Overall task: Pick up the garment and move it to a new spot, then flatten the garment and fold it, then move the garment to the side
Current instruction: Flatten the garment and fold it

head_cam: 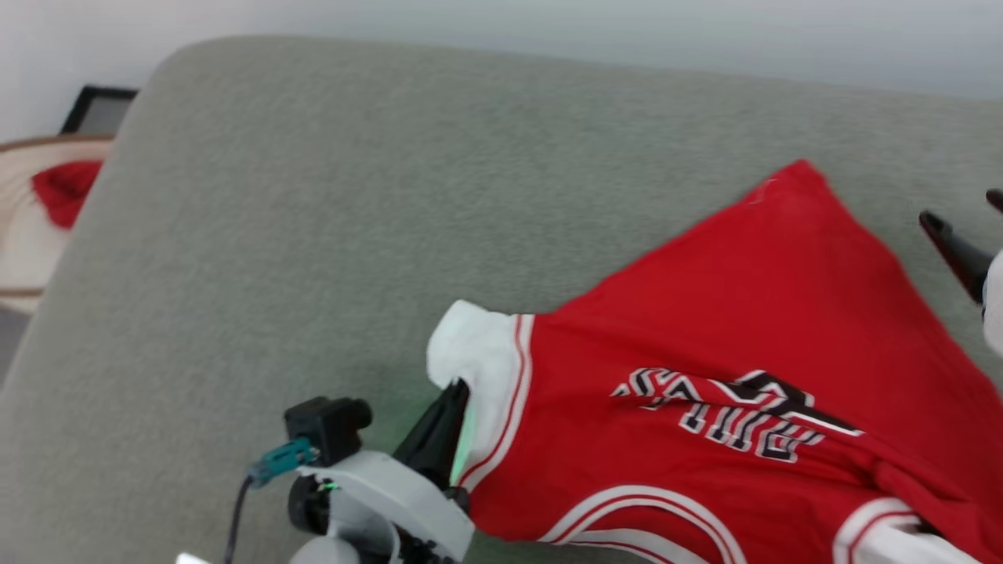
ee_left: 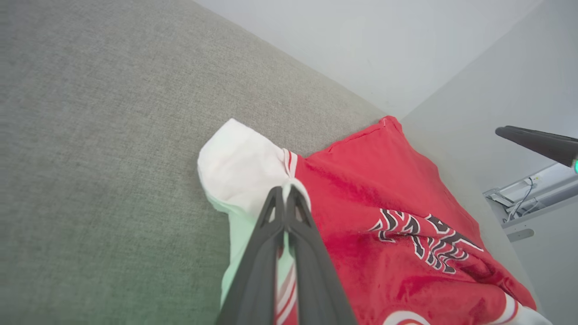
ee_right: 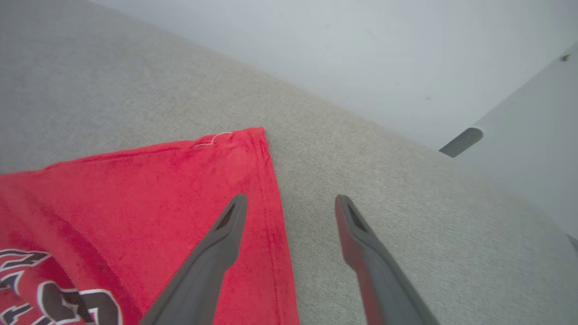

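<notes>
Left gripper (ee_left: 284, 189) pinched on the white sleeve (ee_left: 235, 167) of the garment (head_cam: 744, 313), right gripper (ee_right: 291, 203) spread above its edge; seemingly mid-flattening, folding and moving aside not yet done.

A grey fabric surface (head_cam: 298, 235) with a rounded corner carried everything. The garment (head_cam: 729, 313) lay on its right part, print up, white sleeve (head_cam: 474, 352) toward the middle.

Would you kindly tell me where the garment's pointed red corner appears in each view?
Head view: garment's corner upper right, on the grey surface.
Left wrist view: corner upper right of centre, beyond the left pincer.
Right wrist view: corner just above centre, slightly left, beyond the open right pincer.
Shared landmark: the black-and-white print.
</notes>
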